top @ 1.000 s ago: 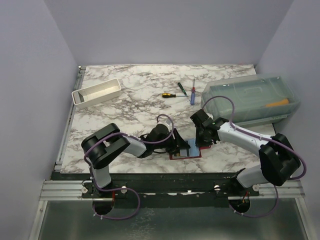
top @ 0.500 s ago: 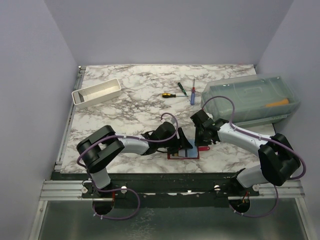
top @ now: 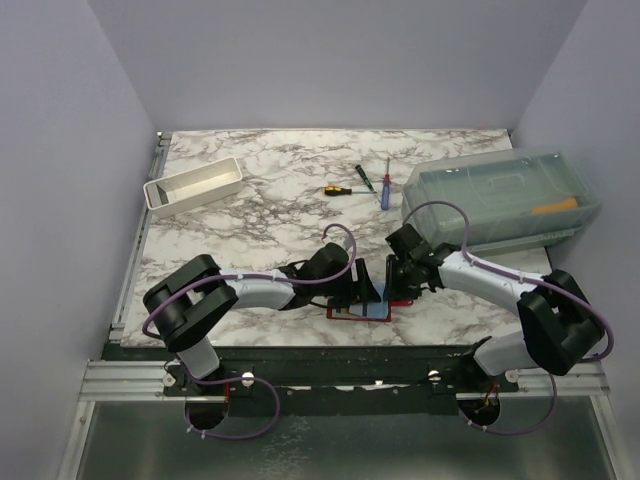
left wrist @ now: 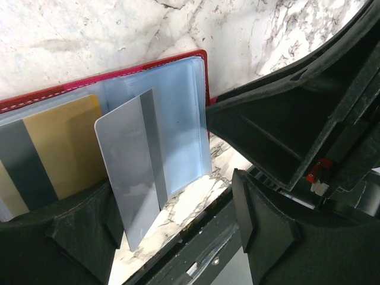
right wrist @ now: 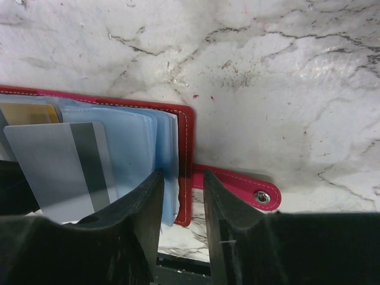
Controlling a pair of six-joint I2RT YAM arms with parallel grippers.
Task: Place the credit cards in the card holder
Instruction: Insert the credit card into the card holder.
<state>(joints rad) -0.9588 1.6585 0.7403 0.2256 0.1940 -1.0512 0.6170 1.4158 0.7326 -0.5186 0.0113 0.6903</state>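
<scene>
The dark-red card holder (top: 345, 313) lies open near the table's front edge, its clear sleeves (left wrist: 184, 113) showing. A tan card (left wrist: 59, 142) sits inside a left sleeve. The blue card (left wrist: 127, 178), with a dark stripe, sticks out of a sleeve toward my left gripper, its lower edge beside the left finger (left wrist: 77, 237). My left gripper (left wrist: 172, 208) is open wide and grips nothing; it also shows in the top view (top: 362, 292). My right gripper (right wrist: 183, 178) straddles the holder's right edge (right wrist: 185, 148), jaws narrowly apart, one tip on the sleeves, one over the snap strap (right wrist: 237, 184).
A white tray (top: 193, 186) stands at the back left. A clear plastic box (top: 500, 195) stands at the back right. Screwdrivers (top: 337, 189) (top: 385, 185) lie at the back middle. The table's front edge (top: 350, 335) runs just below the holder.
The card holder and the right gripper have shifted a little left and toward the front edge. The left gripper has opened wider.
</scene>
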